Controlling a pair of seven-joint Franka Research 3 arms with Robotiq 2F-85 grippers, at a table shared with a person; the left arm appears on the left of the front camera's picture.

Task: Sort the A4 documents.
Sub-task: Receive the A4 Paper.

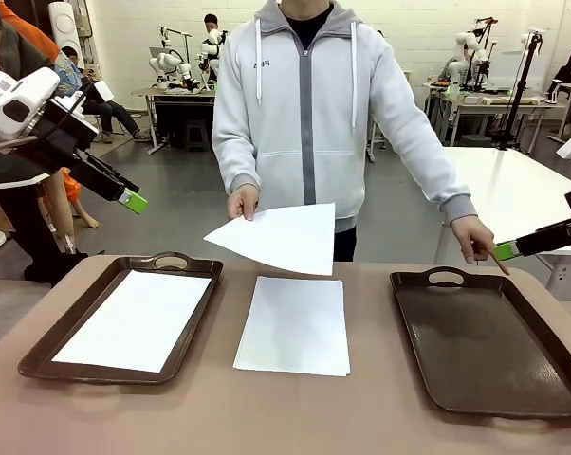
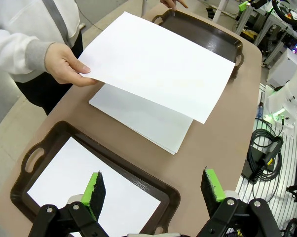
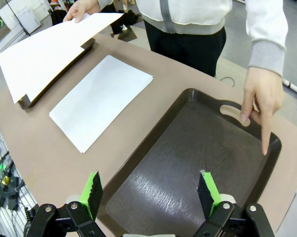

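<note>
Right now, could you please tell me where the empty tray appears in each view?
Front view: empty tray, lower right.
Left wrist view: empty tray, top, behind held sheet.
Right wrist view: empty tray, lower centre.
Shared landmark: loose sheets on the table beside it.

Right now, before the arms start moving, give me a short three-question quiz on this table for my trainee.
1. What lies in the left tray?
2. True or false: the right tray has paper in it.
3. The person's free hand points at: A the left tray, B the right tray, C a gripper.
Key: 1 a white sheet; 2 false; 3 B.
</note>
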